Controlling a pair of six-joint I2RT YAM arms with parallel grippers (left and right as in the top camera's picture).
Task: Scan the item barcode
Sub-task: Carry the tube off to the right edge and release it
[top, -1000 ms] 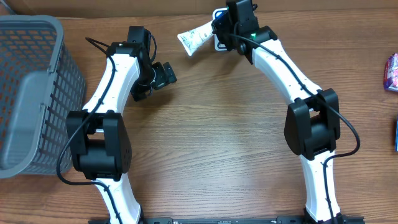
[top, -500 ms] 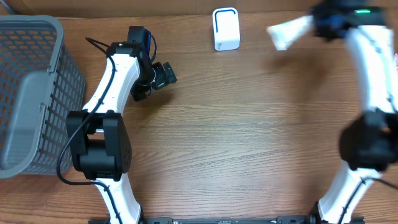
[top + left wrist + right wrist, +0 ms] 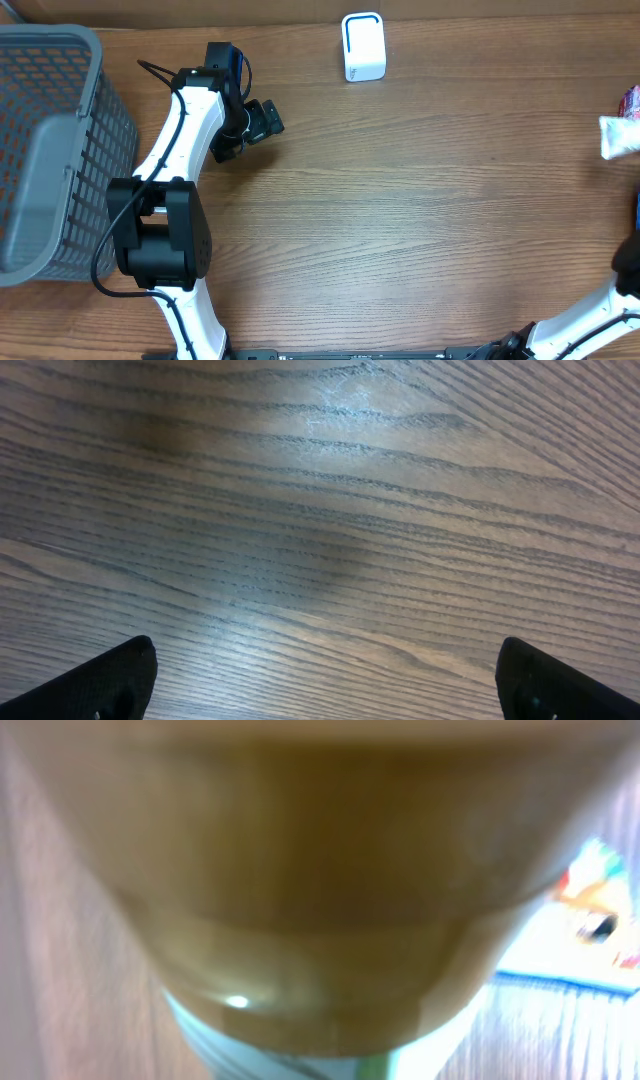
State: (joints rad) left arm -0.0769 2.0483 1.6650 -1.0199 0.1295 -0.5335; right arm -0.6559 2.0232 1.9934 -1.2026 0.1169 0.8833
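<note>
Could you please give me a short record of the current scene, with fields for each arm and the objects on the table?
surface: brown wooden table
scanner: white box-shaped barcode scanner, at the far edge, nothing over it
item: white plastic pouch, at the right edge of the overhead view, partly cut off
basket: grey plastic mesh basket, left side
left end effector: open, empty, over bare wood
right end effector: outside the overhead view, closed; wrist view too blurred to show what it holds

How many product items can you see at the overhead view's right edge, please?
3: a pink packet at the top, a white tube just below, a blue sliver lower; more may lie off-frame.
</note>
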